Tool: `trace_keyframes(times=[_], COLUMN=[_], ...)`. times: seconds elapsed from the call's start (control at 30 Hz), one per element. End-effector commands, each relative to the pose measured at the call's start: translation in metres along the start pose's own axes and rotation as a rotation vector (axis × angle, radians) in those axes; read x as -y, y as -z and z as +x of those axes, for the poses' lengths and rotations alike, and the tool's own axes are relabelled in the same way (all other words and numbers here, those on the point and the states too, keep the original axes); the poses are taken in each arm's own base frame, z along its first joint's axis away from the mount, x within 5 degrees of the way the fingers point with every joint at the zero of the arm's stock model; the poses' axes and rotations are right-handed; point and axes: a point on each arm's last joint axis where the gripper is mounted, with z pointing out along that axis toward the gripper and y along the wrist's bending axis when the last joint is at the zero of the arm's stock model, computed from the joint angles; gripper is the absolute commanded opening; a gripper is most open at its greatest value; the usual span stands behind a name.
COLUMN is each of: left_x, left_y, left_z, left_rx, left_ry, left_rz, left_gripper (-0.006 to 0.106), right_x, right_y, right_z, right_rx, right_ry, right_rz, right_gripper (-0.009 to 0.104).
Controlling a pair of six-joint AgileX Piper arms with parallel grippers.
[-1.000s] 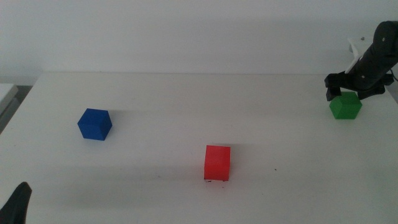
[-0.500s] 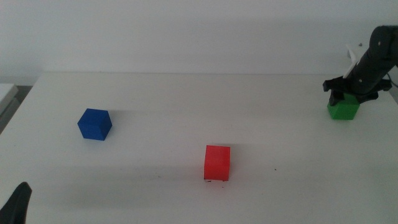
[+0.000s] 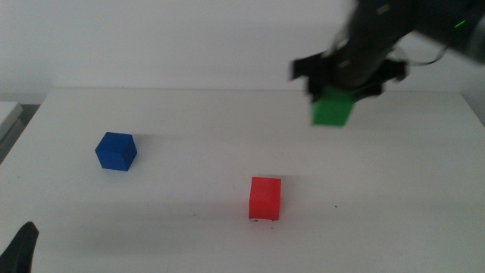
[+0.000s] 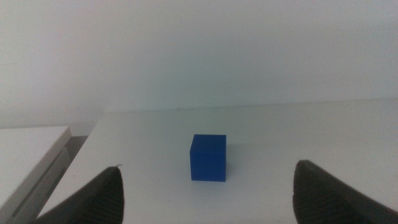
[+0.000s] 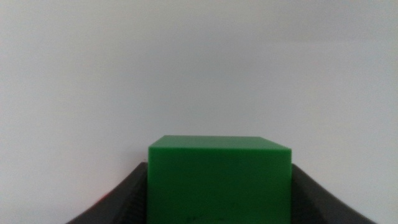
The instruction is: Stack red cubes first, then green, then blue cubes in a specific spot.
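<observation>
Green cube (image 3: 332, 111) within right claw (image 3: 342, 83).

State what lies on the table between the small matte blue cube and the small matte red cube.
Only bare white table lies between the blue cube and the red cube, as the middle view shows.

A white table (image 3: 394, 212) carries two cubes, well apart: the blue cube (image 3: 115, 151) toward its left, the red cube (image 3: 264, 198) near the middle front.

light: bright, even | shadows: faint, soft | blur: right arm (image 3: 364, 45) motion-smeared | wrist views: soft
</observation>
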Motion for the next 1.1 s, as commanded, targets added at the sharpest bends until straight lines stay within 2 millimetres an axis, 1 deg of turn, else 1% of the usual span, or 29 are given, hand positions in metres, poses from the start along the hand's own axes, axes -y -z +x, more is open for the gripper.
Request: trace_keyframes(times=[0.0, 0.07, 0.13, 0.2, 0.37, 0.47, 0.67, 0.9, 1.07], left_x=[0.0, 0.0, 0.0, 0.0, 0.0, 0.0, 0.0, 0.0, 0.0], left_y=[0.0, 0.0, 0.0, 0.0, 0.0, 0.0, 0.0, 0.0, 0.0], left_z=[-0.001, -0.001, -0.001, -0.001, -0.001, -0.001, -0.001, -0.001, -0.001], left_rx=[0.017, 0.017, 0.017, 0.017, 0.017, 0.017, 0.017, 0.017, 0.017], left_ry=[0.003, 0.003, 0.003, 0.003, 0.003, 0.003, 0.003, 0.003, 0.003], left_rz=[-0.002, -0.002, -0.002, -0.002, -0.002, -0.002, -0.002, -0.002, -0.002], left_gripper=[0.091, 0.091, 0.091, 0.091, 0.091, 0.091, 0.091, 0.091, 0.091], right_x=[-0.028, -0.053, -0.07, -0.08, -0.094, -0.1, -0.103, -0.108, -0.11], right_y=[0.011, 0.013, 0.01, 0.003, -0.018, -0.029, -0.044, -0.056, -0.062], right_z=[0.021, 0.038, 0.05, 0.06, 0.075, 0.079, 0.082, 0.085, 0.086], right_rx=[0.007, -0.018, -0.036, -0.06, -0.099, -0.109, -0.096, -0.094, -0.102], right_ry=[-0.026, -0.034, -0.023, -0.021, -0.03, -0.023, -0.032, -0.027, -0.023], right_rz=[0.028, -0.018, -0.023, -0.007, 0.05, 0.056, 0.093, 0.083, 0.087], right_gripper=[0.002, 0.002, 0.002, 0.002, 0.002, 0.002, 0.002, 0.002, 0.002])
